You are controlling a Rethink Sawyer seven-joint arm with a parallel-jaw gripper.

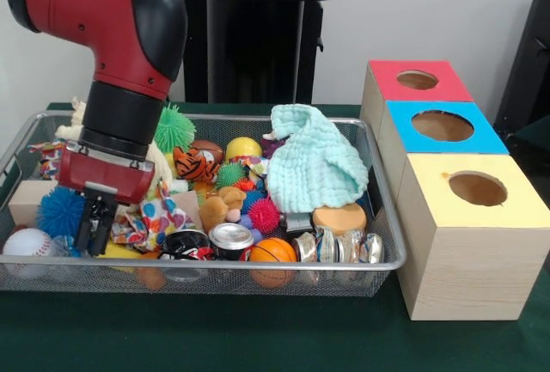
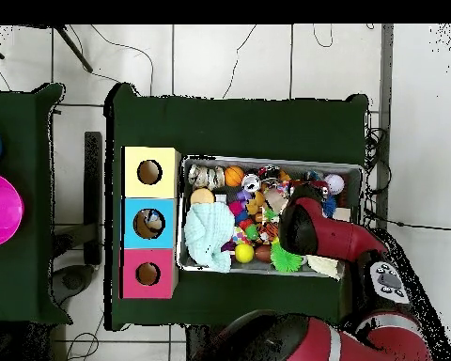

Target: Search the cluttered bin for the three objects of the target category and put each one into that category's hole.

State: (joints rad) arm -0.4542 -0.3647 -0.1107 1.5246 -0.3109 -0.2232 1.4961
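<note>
The wire-mesh bin [image 1: 215, 266] is full of mixed toys and also shows in the overhead view [image 2: 267, 160]. My gripper [image 1: 94, 228] points down at a slant into the bin's left end, between a blue spiky ball [image 1: 60, 210] and a patterned cloth toy [image 1: 150, 217]. In the overhead view the red arm [image 2: 304, 230] hides it. I cannot pick out any see-through water bottle; something pale and glassy lies low beside the baseball [image 1: 26, 241], too unclear to name. The red-topped box's hole [image 1: 418, 80] is empty and stands farthest back in the row of boxes [image 2: 147, 274].
A mint green cloth [image 1: 314, 166] covers the bin's right middle. Crushed silver cans [image 1: 339, 247] lie at the front right beside an orange ball [image 1: 273, 250]. The blue-topped box [image 1: 443, 125] and the yellow-topped box [image 1: 477, 189] stand right of the bin.
</note>
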